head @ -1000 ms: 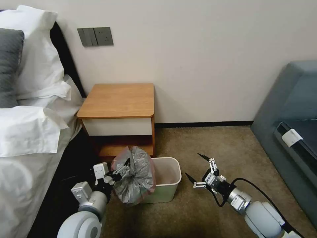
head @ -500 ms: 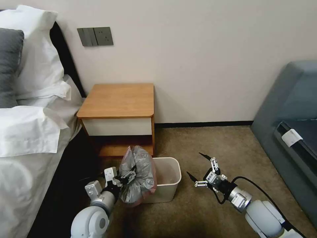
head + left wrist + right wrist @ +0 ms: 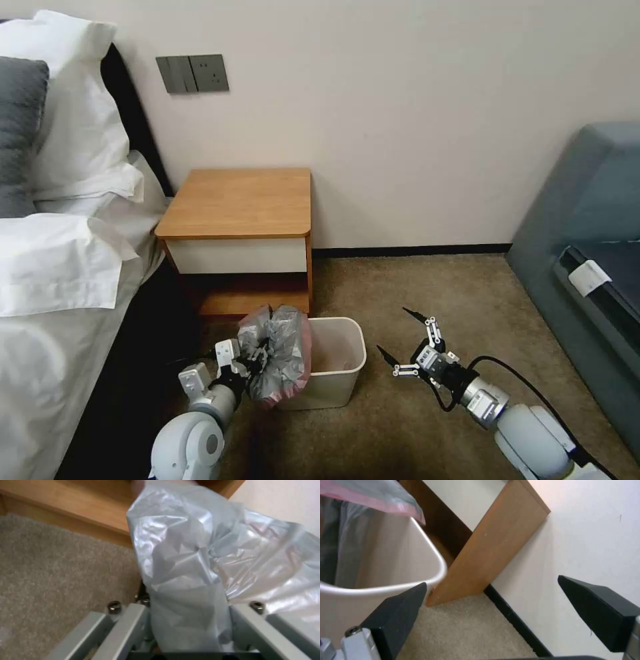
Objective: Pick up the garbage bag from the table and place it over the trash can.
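Over the left rim of the small cream-white plastic trash can, which stands on the beige carpet just in front of the small square bedside table with an orange-brown wooden top, hangs the thin, crinkly, translucent grey garbage bag with a pinkish-red rim band. It is bunched into a loose wad, part of it drooping inside the bin and part spilling down the outer wall. The left gripper is clamped on a gathered fold of the film; in the left wrist view the plastic runs down between the grey fingers. The right gripper hovers above the carpet just beside the can's right side, its black fingertips spread wide and empty. The bag looks almost weightless, limp and slick, so it would likely sag, cling to itself and slip from a shallow pinch. A firmer hold is probably on the doubled red band, which is the strongest edge, and a second grasp on the opposite part of that band would seem needed to stretch the mouth across the rolled rim.
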Controlling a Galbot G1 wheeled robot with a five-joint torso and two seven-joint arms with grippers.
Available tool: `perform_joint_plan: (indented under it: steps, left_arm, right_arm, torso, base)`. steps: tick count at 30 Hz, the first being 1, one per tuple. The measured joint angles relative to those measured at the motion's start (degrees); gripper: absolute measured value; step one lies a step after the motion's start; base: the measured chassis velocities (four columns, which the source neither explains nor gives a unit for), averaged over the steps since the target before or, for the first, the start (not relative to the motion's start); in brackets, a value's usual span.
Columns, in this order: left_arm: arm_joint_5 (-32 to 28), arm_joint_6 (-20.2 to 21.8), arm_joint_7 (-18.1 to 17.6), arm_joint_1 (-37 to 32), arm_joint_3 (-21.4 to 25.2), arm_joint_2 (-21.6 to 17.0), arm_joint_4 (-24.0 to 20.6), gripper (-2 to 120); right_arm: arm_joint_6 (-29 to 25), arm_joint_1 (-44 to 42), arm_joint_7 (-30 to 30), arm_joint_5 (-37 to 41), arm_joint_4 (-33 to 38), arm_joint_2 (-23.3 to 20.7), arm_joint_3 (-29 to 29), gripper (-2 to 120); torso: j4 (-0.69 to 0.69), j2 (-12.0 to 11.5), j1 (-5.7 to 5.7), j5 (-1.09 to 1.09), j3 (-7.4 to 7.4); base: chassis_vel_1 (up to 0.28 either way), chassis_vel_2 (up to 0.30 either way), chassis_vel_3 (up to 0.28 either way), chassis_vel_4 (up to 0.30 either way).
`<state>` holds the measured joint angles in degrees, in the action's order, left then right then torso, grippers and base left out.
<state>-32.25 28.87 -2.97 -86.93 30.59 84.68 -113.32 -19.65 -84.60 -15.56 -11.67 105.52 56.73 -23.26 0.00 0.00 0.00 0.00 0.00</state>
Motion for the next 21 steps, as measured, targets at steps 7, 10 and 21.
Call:
perform_joint_plan:
  steps: [7, 10, 21]
  left_arm:
    - [0.21, -0.13, -0.13, -0.26, -0.35, 0.58, -0.01, 9]
    - [0.95, -2.46, -0.88, -0.77, -0.43, 0.93, -0.74, 9]
    - [9.80, -23.27, 1.57, -4.27, 0.01, 1.10, -2.73, 9]
  right_arm:
    - [0.04, -0.30, 0.10, 0.11, 0.81, -0.16, -0.19, 100]
    - [0.34, -0.30, 0.64, 0.18, 1.62, -0.20, 0.03, 100]
    - [9.72, -1.36, 8.24, 22.21, 15.40, 1.07, 8.81, 100]
  torso:
    - [0.00, 0.00, 0.00, 0.00, 0.00]
    - [0.00, 0.00, 0.01, 0.00, 0.00]
    - [0.00, 0.00, 0.00, -0.01, 0.00]
  base:
    - [0.000, 0.000, 0.000, 0.000]
    - [0.000, 0.000, 0.000, 0.000]
    - [0.000, 0.000, 0.000, 0.000]
